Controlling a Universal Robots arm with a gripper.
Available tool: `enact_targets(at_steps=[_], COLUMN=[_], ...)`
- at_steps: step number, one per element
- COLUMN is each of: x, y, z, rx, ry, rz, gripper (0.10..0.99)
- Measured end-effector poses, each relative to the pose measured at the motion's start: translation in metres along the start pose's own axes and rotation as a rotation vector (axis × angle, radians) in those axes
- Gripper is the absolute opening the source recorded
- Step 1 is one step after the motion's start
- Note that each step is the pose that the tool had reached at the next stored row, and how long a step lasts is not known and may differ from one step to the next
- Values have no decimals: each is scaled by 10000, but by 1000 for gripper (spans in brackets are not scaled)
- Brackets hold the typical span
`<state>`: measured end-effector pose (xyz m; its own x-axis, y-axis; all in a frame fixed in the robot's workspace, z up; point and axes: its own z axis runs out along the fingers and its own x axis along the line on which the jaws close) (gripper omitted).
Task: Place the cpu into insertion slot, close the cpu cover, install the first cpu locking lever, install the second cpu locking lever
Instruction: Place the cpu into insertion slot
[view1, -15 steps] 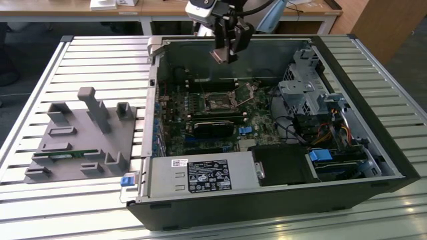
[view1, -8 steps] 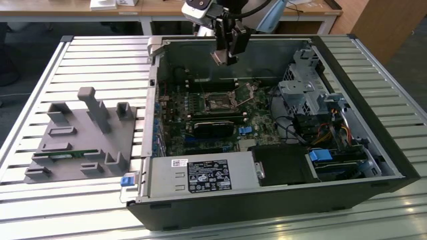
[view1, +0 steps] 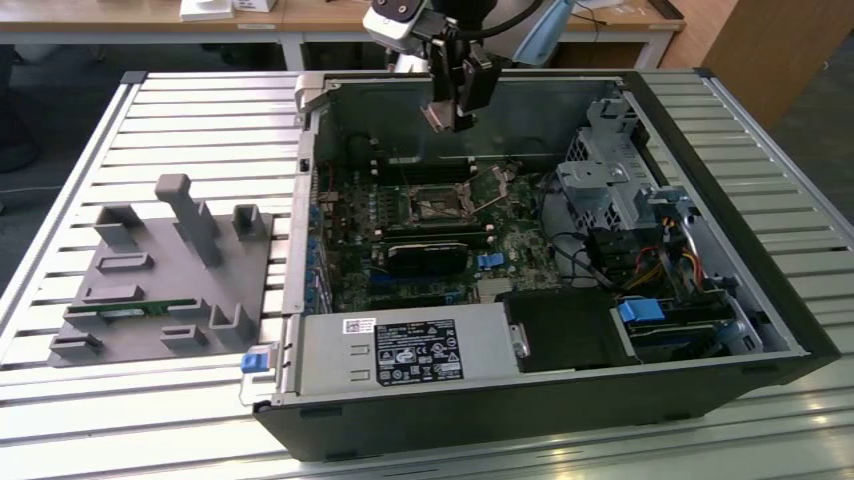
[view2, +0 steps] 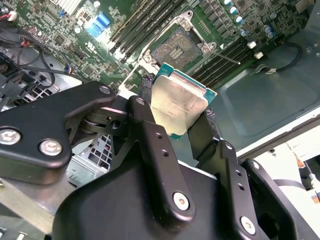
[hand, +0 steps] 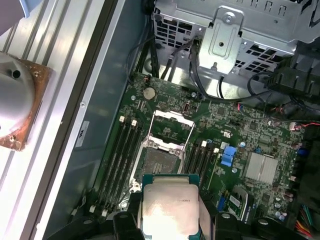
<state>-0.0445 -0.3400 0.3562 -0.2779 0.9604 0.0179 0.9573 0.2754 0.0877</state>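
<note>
My gripper (view1: 451, 120) hangs above the open computer case, shut on the cpu (view1: 439, 115). In both wrist views the cpu (view2: 180, 102) (hand: 170, 207) is a flat square chip with a dull silver top and green edge, pinched by its sides between the black fingers (view2: 147, 125). Below it on the green motherboard lies the insertion slot (hand: 159, 162) (view2: 176, 47) (view1: 434, 205), square with a dark centre and nothing in it. The cpu cover (hand: 172, 125), a thin silvery frame, stands swung open at the slot's right side in the exterior view. The chip is well above the slot, not touching it.
Long black memory slots (hand: 120, 160) flank the socket. A metal drive cage (view1: 614, 190) and cables fill the case toward the exterior view's right, with the power supply (view1: 400, 350) at its front. A grey fixture block (view1: 167, 270) stands on the slatted table (view1: 200, 120).
</note>
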Motion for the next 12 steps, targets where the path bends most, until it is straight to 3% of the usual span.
enact_targets(at_steps=[12], x=[-1], y=[-3], z=[34], rx=[1], ry=[-1], rz=[0], gripper=[537])
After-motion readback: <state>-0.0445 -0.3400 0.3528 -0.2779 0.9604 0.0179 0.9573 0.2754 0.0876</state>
